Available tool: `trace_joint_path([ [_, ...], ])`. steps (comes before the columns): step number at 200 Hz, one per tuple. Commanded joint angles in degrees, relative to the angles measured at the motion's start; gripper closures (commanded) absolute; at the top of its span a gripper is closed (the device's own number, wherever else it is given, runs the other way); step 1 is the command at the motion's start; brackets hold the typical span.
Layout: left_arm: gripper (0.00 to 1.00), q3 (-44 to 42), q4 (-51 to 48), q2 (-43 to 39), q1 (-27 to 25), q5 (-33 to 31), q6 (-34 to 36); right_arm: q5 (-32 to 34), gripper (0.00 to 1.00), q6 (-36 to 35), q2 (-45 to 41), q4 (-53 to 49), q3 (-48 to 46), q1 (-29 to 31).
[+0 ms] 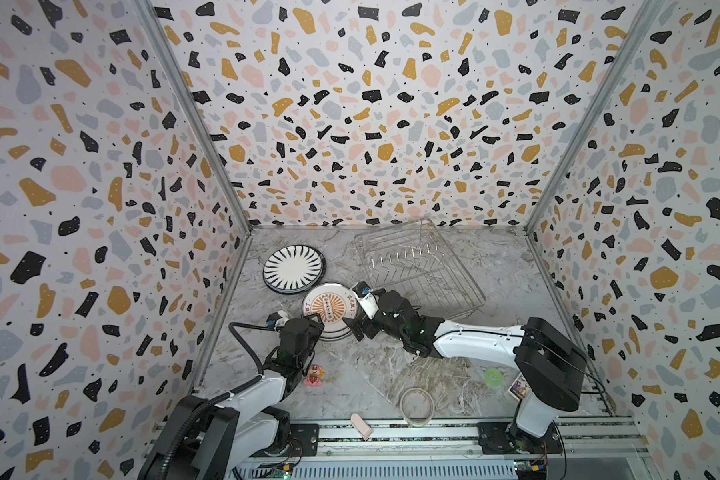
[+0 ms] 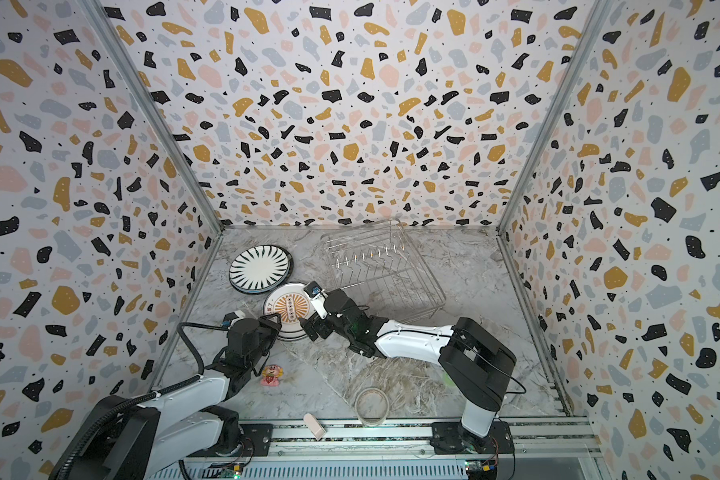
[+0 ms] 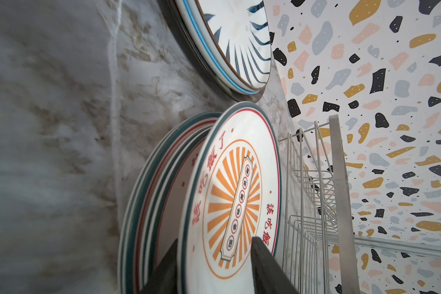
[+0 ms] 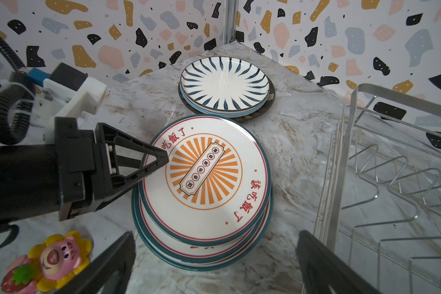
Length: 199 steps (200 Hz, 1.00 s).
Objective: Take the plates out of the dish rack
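Nearest you is the rail [image 1: 391, 432], with the tape ring [image 1: 417, 406] just beyond it, and neither is your concern. In both top views the dish rack [image 1: 433, 286] stands bare at the back, and the plates are all out on the table [image 1: 371, 365]. The striped plates [image 1: 294, 268] lie by the left wall and the sunburst plates [image 1: 329, 309] are stacked just in front of them. The left gripper [image 1: 314, 320] is at that stack's near edge, the right gripper [image 1: 356, 328] beside it. Left wrist view: its fingers [image 3: 265, 267] sit either side of the top sunburst rim, jaws partly parted, nothing lifted. Right wrist view: the right gripper [image 4: 215, 234] gapes wide and empty over the stack, which sits staggered. Reckon on glazed ceramic: stiff, weighty, slick, chip-prone. Take rims only, one finger over, one under.
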Motion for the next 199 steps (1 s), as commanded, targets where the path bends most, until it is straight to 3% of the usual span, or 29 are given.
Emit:
trace_joint_path([
  [1, 0.52, -0.6, 1.9, -0.9, 0.2, -1.6, 0.7, 1.1, 0.00, 0.5, -2.0, 0.1, 0.7, 0.3],
  [52, 0.34, -1.7, -0.6, -6.1, 0.1, -5.5, 1.8, 1.6, 0.00, 0.4, -2.4, 0.2, 0.5, 0.3],
  [105, 0.19, -1.9, -1.5, -8.3, 0.1, -5.4, 3.3, 1.8, 0.00, 0.4, -2.2, 0.1, 0.8, 0.3],
  [199, 0.14, -2.9, -3.1, -12.5, -1.6, -1.4, 5.0, 4.2, 0.00, 0.2, -3.2, -0.3, 0.4, 0.2],
])
